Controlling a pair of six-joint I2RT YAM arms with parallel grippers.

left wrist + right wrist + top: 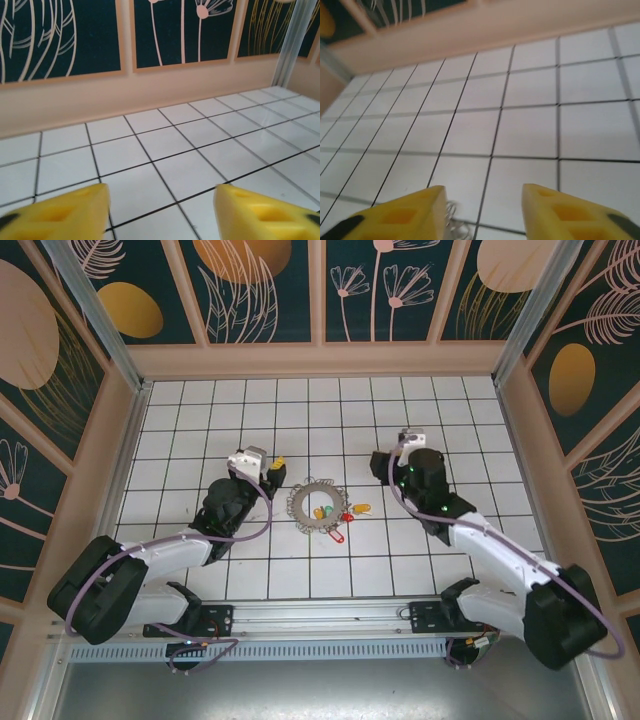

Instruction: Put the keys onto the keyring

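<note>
The keyring [316, 504], a thin silvery hoop fringed with small loops, lies flat on the white tiles between the two arms. Several small keys lie at its lower right: green [319, 512], yellow [328, 510], red [347, 517], brass [362, 508] and another red [335, 536]. My left gripper [274, 472] sits just left of the hoop. Its yellow fingers [55, 212] stand wide open over bare tile. My right gripper [383, 464] is right of the hoop and open. A bit of the keyring's loops [452, 220] shows beside its left finger [400, 217].
The tiled floor [200, 420] is walled by tan panels with dark floral prints [260, 290]. A metal rail [320, 625] carrying the arm bases runs along the near edge. Bare tiles stretch behind the keyring toward the back wall.
</note>
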